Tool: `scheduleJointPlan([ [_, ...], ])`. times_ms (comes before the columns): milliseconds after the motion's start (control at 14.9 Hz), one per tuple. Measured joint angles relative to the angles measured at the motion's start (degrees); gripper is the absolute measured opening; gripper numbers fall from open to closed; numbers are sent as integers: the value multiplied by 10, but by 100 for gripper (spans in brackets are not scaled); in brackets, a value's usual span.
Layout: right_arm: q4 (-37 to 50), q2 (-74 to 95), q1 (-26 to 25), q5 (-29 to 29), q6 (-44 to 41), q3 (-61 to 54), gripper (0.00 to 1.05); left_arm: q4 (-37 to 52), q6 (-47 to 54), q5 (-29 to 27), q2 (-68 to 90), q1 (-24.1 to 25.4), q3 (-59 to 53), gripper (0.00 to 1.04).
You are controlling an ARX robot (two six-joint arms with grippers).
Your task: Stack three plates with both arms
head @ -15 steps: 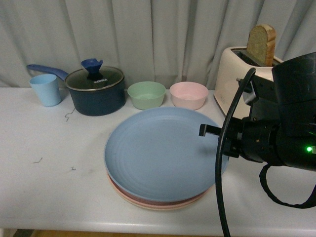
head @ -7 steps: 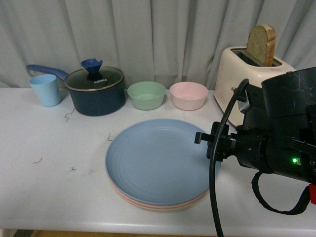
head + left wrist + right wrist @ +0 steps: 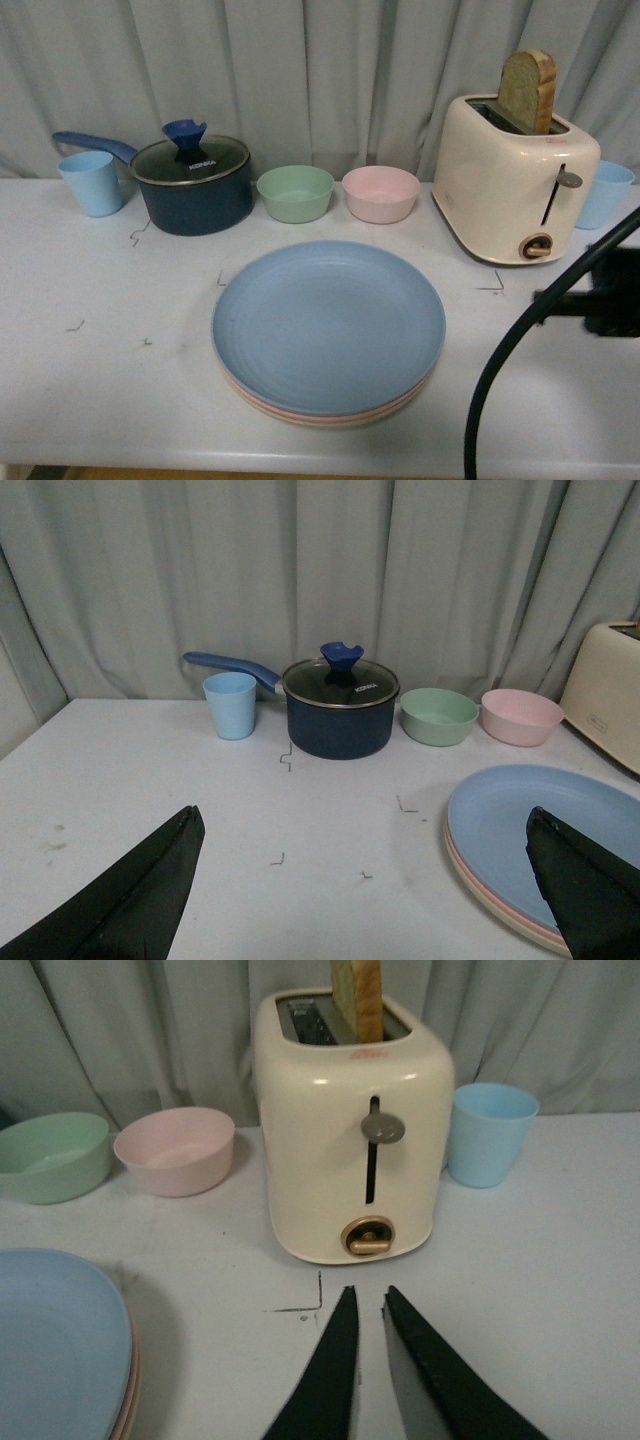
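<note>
Three plates lie stacked at the table's middle. The light blue plate [image 3: 328, 325] is on top, the pink plate [image 3: 262, 402] under it and the beige plate [image 3: 335, 421] at the bottom. The stack also shows in the left wrist view [image 3: 540, 825] and at the edge of the right wrist view [image 3: 55, 1345]. My left gripper [image 3: 365, 880] is open and empty, above the bare table to the left of the stack. My right gripper [image 3: 367, 1295] is shut and empty, to the right of the stack, in front of the toaster. Its arm [image 3: 600, 300] shows at the right edge.
A cream toaster [image 3: 515, 185] with a bread slice stands at the back right, a light blue cup [image 3: 603, 193] beside it. A mint bowl [image 3: 296, 192], pink bowl [image 3: 381, 193], dark lidded saucepan [image 3: 192, 180] and another blue cup [image 3: 90, 182] line the back.
My right arm has drawn back to the right, away from the stack. The light blue plate, tilted a second ago, has settled flat on the pink and beige plates.
</note>
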Motion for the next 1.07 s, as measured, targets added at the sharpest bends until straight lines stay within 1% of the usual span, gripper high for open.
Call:
scheduleJointPlan([
  [67, 7, -51, -10, -13, -10, -37, 6, 0, 0, 0, 0, 0, 0, 98],
  [134, 2, -84, -19, -28, -17, -77, 2, 0, 0, 0, 0, 0, 0, 98],
  [201, -4, -109, -24, -41, -20, -107, 2, 0, 0, 0, 0, 0, 0, 98],
  [335, 0, -193, -50, -56, -23, -154, 2, 0, 0, 0, 0, 0, 0, 98],
  [535, -11, -311, -69, -82, -23, -206, 2, 0, 0, 0, 0, 0, 0, 98],
  [669, -60, -388, -81, -90, -23, -228, 2, 0, 0, 0, 0, 0, 0, 98],
  [736, -94, -427, -103, -120, -23, -238, 2, 0, 0, 0, 0, 0, 0, 98],
  [803, -127, -468, -126, -131, -23, -245, 2, 0, 0, 0, 0, 0, 0, 98],
  [1004, -266, -610, -130, -135, -23, -248, 2, 0, 0, 0, 0, 0, 0, 98],
  [1071, -300, -657, -130, -135, -23, -248, 2, 0, 0, 0, 0, 0, 0, 98],
])
